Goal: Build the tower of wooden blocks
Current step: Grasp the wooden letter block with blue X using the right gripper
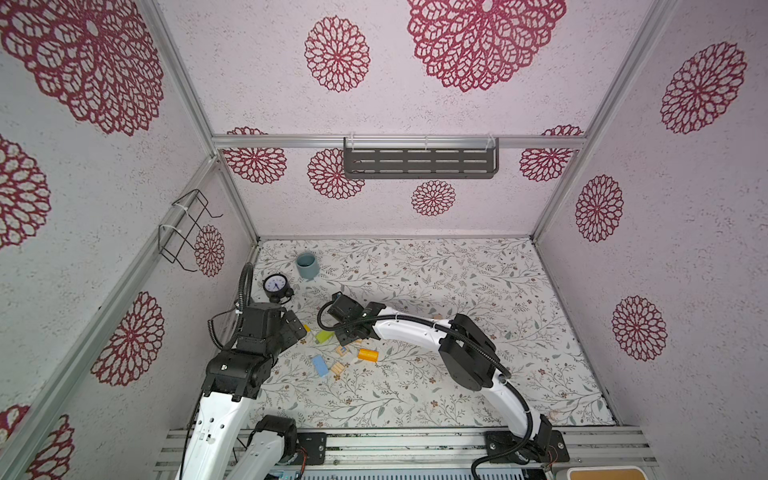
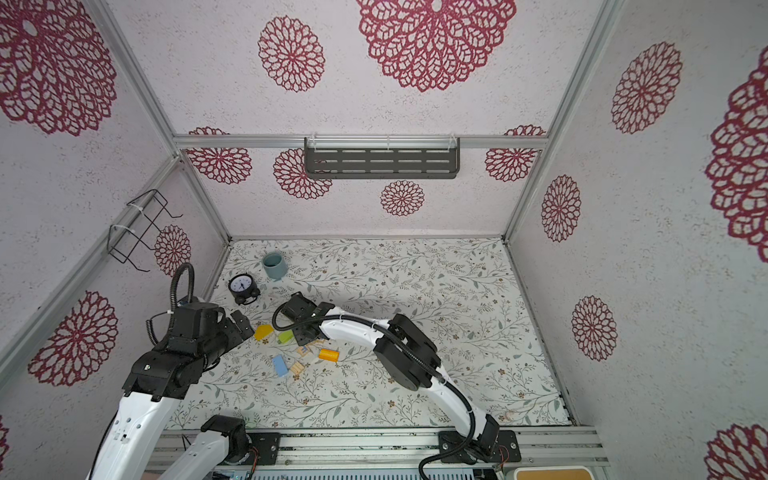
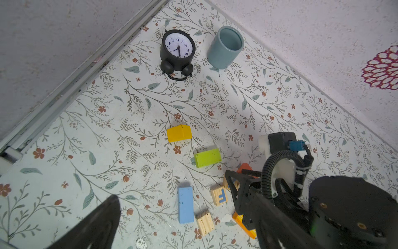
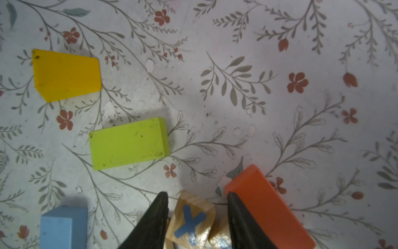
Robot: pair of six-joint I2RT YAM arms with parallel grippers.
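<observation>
The left gripper (image 1: 295, 326) is farthest left. It hangs above the floral-patterned table mat (image 1: 436, 282) with its jaws spread wide and nothing between them.

Behind it stands a round black alarm clock (image 1: 275, 285). A grey-blue cylindrical cup (image 1: 306, 265) stands just to the clock's right.

The wood blocks lie scattered loose on the mat, near its front left part. Leftmost is a yellow painted block with a slanted end (image 2: 264, 332), then a lime-green rectangular block (image 1: 324, 336). Nearer the front lie a light blue oblong block (image 1: 320, 365) and a plain wooden cube (image 3: 205, 223) just beside it.

The right gripper (image 4: 197, 194) reaches across to the blocks, pointing down. Its jaws stand partly apart on either side of a tilted wooden cube with a blue letter X (image 4: 190, 224). Whether they clamp it cannot be told.

An orange-red rectangular block (image 4: 265, 207) lies just beside one finger. An orange wooden cylinder (image 1: 368, 355) lies on its side.
</observation>
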